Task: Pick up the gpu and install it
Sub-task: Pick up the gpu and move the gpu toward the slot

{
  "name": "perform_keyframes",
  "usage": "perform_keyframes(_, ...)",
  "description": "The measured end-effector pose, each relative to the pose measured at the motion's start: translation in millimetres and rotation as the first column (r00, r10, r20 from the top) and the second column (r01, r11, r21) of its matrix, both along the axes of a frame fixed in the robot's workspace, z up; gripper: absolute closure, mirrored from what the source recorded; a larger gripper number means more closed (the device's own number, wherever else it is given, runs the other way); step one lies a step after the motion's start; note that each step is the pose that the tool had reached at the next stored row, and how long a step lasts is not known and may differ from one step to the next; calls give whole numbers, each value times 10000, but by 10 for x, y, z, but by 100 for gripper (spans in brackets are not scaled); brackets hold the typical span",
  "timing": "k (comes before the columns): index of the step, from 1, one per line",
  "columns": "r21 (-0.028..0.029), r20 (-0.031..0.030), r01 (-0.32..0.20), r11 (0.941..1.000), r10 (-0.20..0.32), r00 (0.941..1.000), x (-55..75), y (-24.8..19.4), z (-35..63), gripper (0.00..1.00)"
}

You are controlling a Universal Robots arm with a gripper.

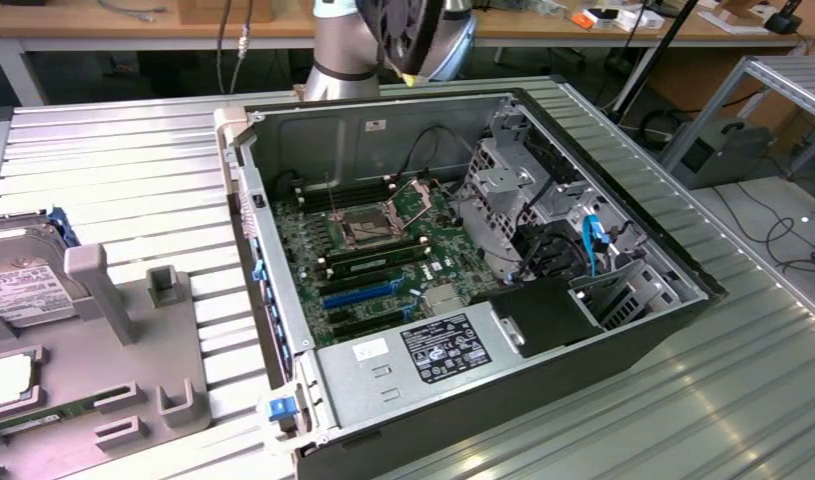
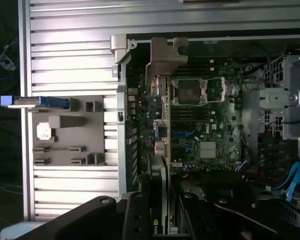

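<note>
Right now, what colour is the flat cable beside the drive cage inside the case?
Light blue; the cable shows best in the exterior view.

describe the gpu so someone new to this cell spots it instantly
Find the open computer case on the slatted table; in the exterior view the gpu hangs above its far rim, clamped in the gripper. It is a flat black card with a round fan face, unlike the silver, white-labelled hard drive at the exterior view's left.
</note>
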State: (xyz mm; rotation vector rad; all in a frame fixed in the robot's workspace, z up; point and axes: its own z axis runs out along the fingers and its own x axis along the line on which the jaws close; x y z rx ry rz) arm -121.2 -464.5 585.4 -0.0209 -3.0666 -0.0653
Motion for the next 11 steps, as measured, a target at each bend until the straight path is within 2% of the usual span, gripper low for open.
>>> perform_keyframes(1, -2, -24, 1, 10000, -1, 10000, 94, 14, -37, 73)
perform_keyframes(7, -5, -98, 2, 10000, -2, 10000, 438, 76, -170, 73)
perform_keyframes(11, -6, -154, 1, 10000, -1, 9999, 715, 145, -246, 73)
